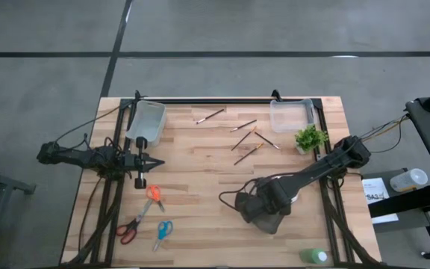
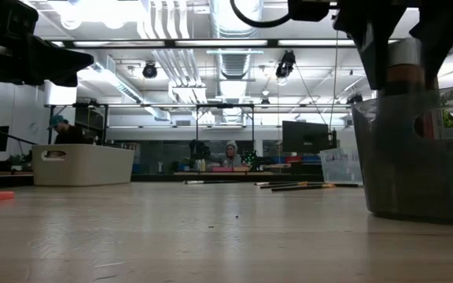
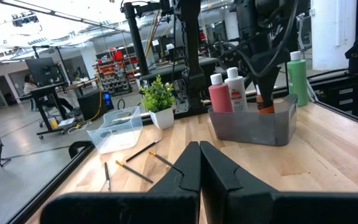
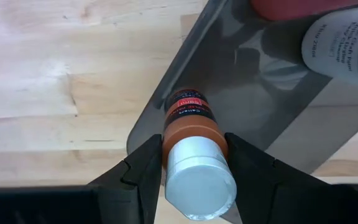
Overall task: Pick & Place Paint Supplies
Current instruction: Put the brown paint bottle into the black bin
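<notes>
- Your right gripper (image 4: 191, 165) is clamped on the dark red bottle (image 4: 190, 127), over the grey bin (image 3: 253, 127) w/ the red bottle (image 3: 219, 94) & white bottle (image 3: 235, 90).
- Next, I think: lower it in, then let go.
- Green bottle (image 1: 313, 255) waits near the table edge; brushes (image 1: 246, 140) lie by the plant (image 1: 310, 138).
- Left gripper (image 3: 199, 163) is pressed together, holds nothing, near the white bin (image 1: 146, 122).

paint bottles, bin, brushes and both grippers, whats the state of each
dark red bottle: held upright in grey bin
red bottle: standing in bin
white bottle: standing in bin
green bottle: outside bin
paintbrushes: loose on table
right gripper: shut on dark red bottle
left gripper: shut, empty
</notes>
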You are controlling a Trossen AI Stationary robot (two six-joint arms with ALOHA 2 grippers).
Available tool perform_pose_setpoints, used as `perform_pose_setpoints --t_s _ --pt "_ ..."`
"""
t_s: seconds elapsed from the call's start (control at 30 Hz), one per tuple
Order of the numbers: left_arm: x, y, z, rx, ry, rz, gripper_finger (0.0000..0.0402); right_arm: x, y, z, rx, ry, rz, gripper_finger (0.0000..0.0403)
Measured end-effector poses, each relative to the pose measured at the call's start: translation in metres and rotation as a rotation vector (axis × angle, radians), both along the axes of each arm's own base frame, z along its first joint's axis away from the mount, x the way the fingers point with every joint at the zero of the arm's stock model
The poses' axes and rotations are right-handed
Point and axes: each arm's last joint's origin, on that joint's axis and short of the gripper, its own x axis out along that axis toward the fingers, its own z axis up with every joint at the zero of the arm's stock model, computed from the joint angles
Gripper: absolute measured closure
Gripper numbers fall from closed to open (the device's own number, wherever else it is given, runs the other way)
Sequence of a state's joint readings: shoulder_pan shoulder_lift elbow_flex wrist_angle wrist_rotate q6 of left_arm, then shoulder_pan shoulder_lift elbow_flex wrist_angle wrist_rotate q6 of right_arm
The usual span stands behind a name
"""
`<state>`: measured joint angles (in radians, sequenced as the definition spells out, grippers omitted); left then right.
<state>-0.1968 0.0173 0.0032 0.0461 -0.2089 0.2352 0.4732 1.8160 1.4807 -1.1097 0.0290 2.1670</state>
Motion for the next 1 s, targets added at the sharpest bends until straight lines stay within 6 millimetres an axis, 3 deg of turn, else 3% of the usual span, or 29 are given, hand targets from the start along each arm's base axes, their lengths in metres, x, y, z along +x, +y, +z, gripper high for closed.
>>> perform_pose_setpoints --t_s 0.27,1.0 --pt "0.0 0.0 0.0 0.0 0.0 0.0 0.0401 0.008 0.005 -0.016 -0.001 0.018 0.005 0.0255" --pt "0.0 0.0 0.0 0.0 0.0 0.0 0.0401 0.007 0.004 -0.021 -0.009 0.025 0.007 0.0254"
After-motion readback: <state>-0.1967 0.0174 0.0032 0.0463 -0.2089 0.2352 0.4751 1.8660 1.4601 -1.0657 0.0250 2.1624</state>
